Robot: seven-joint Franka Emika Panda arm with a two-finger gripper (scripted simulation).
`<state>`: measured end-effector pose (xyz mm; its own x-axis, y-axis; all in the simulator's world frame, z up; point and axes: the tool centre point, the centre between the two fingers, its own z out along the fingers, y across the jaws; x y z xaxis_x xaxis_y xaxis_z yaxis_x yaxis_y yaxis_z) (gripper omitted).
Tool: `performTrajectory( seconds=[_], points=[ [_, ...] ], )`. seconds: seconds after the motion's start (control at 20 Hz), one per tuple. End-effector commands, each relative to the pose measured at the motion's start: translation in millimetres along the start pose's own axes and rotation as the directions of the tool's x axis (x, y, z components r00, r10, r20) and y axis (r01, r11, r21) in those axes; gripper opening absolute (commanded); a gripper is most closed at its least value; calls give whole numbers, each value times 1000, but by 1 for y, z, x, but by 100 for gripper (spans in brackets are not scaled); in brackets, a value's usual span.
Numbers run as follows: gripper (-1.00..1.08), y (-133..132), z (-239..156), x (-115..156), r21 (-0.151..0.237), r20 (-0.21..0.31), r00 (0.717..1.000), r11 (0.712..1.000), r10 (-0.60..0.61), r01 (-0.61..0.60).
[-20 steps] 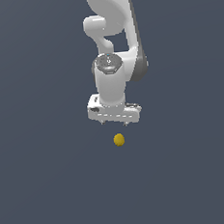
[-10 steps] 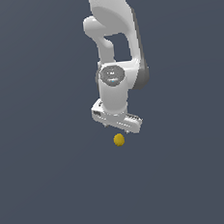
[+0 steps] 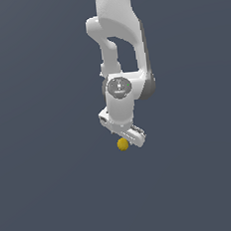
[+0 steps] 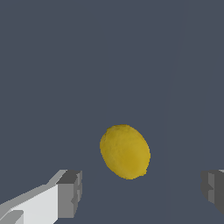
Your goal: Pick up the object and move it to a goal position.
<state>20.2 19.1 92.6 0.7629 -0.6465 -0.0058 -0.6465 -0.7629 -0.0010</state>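
your hand (image 3: 126, 139) stands wide open with nothing held. in the wrist view you see its two grey fingertips (image 4: 70, 193) set well apart, and the small mustard-yellow lemon (image 4: 125, 151) sits between them, touching neither. in the exterior view the lemon (image 3: 122, 145) lies on the plain dark floor (image 3: 50, 194) directly at the underside of your hand, which is tilted.

lemon (image 3: 122, 145) | mustard-yellow; smooth; slightly oval | resting on dark floor
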Motion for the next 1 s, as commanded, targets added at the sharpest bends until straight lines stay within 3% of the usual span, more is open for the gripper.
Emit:
performTrajectory(
  seconds=[0.0,0.4,0.95],
  points=[
    [100,-2,5,1,0,-2,999,999,46,-46],
    [100,-5,14,1,0,-6,992,992,123,-123],
    [100,-4,33,1,0,-6,992,992,127,-127]
  ],
)
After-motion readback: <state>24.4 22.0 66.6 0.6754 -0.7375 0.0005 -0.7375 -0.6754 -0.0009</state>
